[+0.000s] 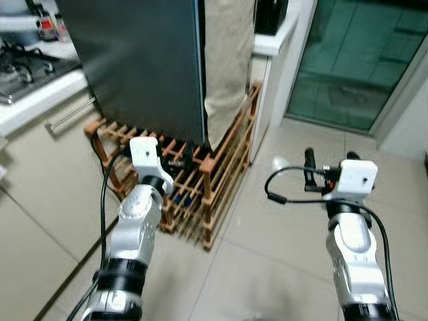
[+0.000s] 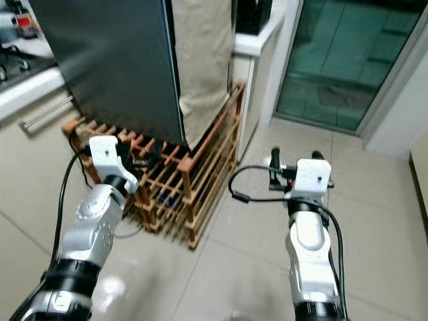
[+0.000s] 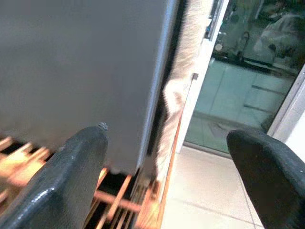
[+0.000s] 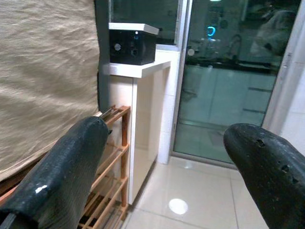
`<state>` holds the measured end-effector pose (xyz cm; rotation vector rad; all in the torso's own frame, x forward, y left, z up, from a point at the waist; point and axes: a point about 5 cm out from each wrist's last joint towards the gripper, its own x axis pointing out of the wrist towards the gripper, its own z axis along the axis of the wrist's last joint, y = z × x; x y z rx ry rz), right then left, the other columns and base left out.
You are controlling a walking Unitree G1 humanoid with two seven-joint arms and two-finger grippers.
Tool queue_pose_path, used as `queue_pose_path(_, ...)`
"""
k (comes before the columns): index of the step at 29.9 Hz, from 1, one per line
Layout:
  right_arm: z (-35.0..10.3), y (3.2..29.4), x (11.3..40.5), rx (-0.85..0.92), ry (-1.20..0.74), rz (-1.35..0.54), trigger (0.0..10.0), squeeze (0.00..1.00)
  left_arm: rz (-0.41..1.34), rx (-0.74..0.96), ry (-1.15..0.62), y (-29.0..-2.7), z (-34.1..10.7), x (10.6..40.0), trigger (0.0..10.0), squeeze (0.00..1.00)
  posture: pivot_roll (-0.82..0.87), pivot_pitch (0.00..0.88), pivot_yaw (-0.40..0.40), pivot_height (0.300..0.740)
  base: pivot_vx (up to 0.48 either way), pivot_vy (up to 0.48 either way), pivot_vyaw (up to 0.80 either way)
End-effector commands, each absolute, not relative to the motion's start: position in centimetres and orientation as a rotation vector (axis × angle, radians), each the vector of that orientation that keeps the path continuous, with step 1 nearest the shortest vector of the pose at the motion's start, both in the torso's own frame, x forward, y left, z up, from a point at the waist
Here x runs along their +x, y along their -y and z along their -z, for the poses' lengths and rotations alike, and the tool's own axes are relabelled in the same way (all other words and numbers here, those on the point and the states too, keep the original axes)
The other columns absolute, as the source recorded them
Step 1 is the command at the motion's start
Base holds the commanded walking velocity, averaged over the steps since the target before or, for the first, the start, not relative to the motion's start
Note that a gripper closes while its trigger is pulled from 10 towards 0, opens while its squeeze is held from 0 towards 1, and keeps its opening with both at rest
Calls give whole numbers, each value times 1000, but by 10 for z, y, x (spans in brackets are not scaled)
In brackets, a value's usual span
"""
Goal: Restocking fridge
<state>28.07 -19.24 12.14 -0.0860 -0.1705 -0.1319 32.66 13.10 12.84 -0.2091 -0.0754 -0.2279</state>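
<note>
Approach step: robot stands before the fridge [image 1: 140, 67], dark door closed, nothing picked up yet. Fridge sits on or just behind a wooden rack [image 1: 200, 187] on the tile floor [image 1: 281, 254]; a beige cloth [image 1: 227, 60] hangs down its right side. Counter with stove [image 1: 20, 70] off to the left, white ledge with a black box [image 4: 132, 46] to the right of the fridge, glass door [image 1: 354, 60] further right

Left gripper [image 3: 171, 181] raised in front of the rack, low by the fridge's bottom edge, fingers spread wide, empty. Right gripper [image 4: 167, 176] held out over bare floor, well apart from the fridge, pointing toward the ledge and glass door, fingers also spread, holding nothing

No items to stock can be made out in any view; no handle can be made out on the door either, the door edge runs beside the cloth

Judgement: task barely begun, the door is not yet open. Next move likely calls for getting closer, lifting a gripper to the door edge and pulling it open. The cloth near that edge could snag, and the rack below blocks the feet from coming close
</note>
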Motion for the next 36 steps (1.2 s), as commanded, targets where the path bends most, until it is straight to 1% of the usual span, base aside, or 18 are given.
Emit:
queue_pose_path(1, -124, 195, 283, -96, 177, 131, 10000, 157, 269, -200, 120, -121, -141, 329, 10000, 0, -167, 0, 29, 735, 360, -315, 0)
queue_pose_path(4, -126, 195, 286, -112, 181, 112, 10000, 157, 279, -222, 172, -119, -154, 329, 10000, 0, -167, 0, 29, 735, 371, -300, 0)
queue_pose_path(11, -133, 194, 293, -116, 186, 76, 10000, 149, 154, -261, 257, -134, -179, 332, 10000, 0, -165, 0, 21, 735, 451, -35, 0)
queue_pose_path(17, -134, 192, 297, -121, 186, 54, 10000, 153, 152, -270, 259, -132, -183, 333, 10000, 0, -160, 0, 14, 735, 460, 0, 0)
queue_pose_path(21, -135, 190, 298, -125, 185, 43, 10000, 149, 104, -274, 232, -137, -183, 338, 10000, 0, -163, 0, 11, 735, 0, 0, 0)
queue_pose_path(26, -134, 190, 296, -125, 181, 33, 10000, 149, 88, -260, 231, -141, -190, 344, 10000, 0, -168, 0, 11, 735, 0, 0, 0)
queue_pose_path(30, -134, 189, 296, -121, 179, 31, 10000, 149, 149, -275, 212, -130, -192, 353, 10000, 0, -171, 0, 9, 735, 0, 0, 0)
queue_pose_path(32, -136, 186, 295, -121, 185, 26, 10000, 149, 196, -291, 199, -117, -195, 360, 10000, 0, -184, 0, 13, 735, 0, 0, 0)
queue_pose_path(36, -139, 187, 293, -123, 190, 28, 10000, 145, 247, -309, 182, -107, -198, 365, 10000, 0, -200, 11, 17, 735, 0, 0, 0)
